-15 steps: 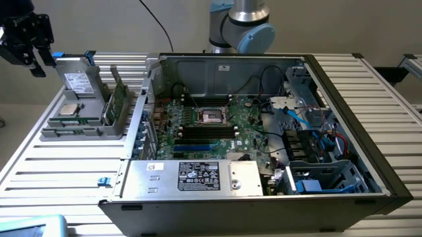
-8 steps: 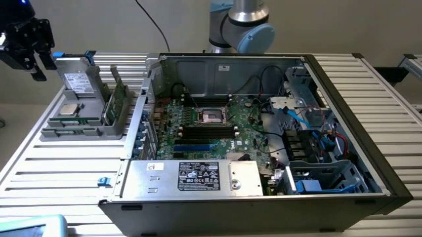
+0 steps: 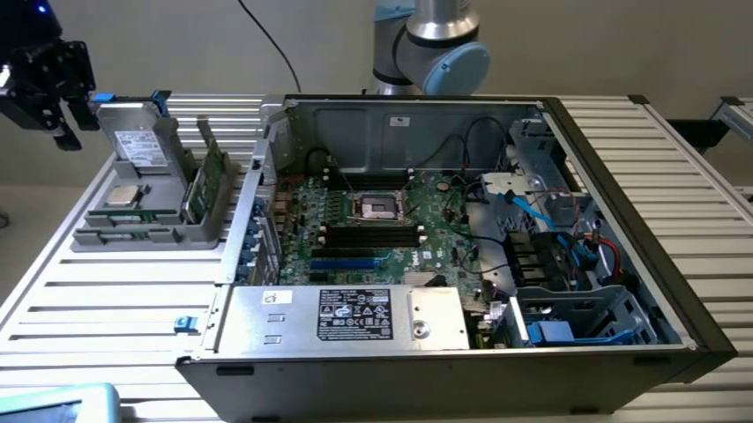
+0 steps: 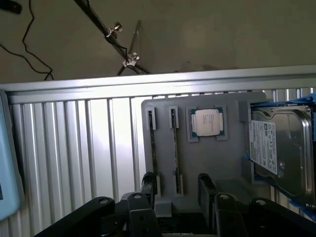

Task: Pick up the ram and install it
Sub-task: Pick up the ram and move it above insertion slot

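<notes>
Exterior view, tool [image 3: 73,128] released and empty, near grey holder [image 3: 130,236], ram [image 3: 212,181] standing upright in its slot.

Soft even room light; the wrist view is dimmer, with glare edging the table [image 4: 148,81].

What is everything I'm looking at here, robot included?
table: one, silver slats, under everything
computer case: one, black, open, on the table
motherboard: one, green, inside the case
power supply: one, silver with black label, near edge of the case
holder: one, grey, at the exterior view's left of the case
ram sticks: two by the look of it, green, on edge in the holder
processor: one, silver, flat in the holder
hard drive: one, grey with white label, upright in the holder
robot arm: one, silver and pale blue, behind the case
gripper: one, black, open, empty, above the holder
</notes>
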`<state>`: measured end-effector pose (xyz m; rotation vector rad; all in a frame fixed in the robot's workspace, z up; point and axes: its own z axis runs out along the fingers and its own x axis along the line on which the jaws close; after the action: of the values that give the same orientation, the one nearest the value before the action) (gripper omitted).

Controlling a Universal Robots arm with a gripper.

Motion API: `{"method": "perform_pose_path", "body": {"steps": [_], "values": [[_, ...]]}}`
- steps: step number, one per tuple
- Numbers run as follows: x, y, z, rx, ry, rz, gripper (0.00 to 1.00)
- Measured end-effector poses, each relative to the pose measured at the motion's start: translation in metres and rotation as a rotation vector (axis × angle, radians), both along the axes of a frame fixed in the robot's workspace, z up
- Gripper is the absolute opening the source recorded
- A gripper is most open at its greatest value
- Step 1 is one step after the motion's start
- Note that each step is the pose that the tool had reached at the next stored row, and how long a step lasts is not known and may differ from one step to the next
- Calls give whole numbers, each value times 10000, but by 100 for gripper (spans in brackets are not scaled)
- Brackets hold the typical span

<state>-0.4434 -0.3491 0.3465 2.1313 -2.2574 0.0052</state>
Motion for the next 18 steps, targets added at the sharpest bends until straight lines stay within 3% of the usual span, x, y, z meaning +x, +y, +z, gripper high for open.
{"method": "perform_pose_path", "body": {"steps": [4, 13, 18], "values": [[1, -1, -52, -5, -81, 43, 49], [73, -27, -217, -6, -80, 43, 49], [77, -106, -308, -5, -83, 44, 49]]}}
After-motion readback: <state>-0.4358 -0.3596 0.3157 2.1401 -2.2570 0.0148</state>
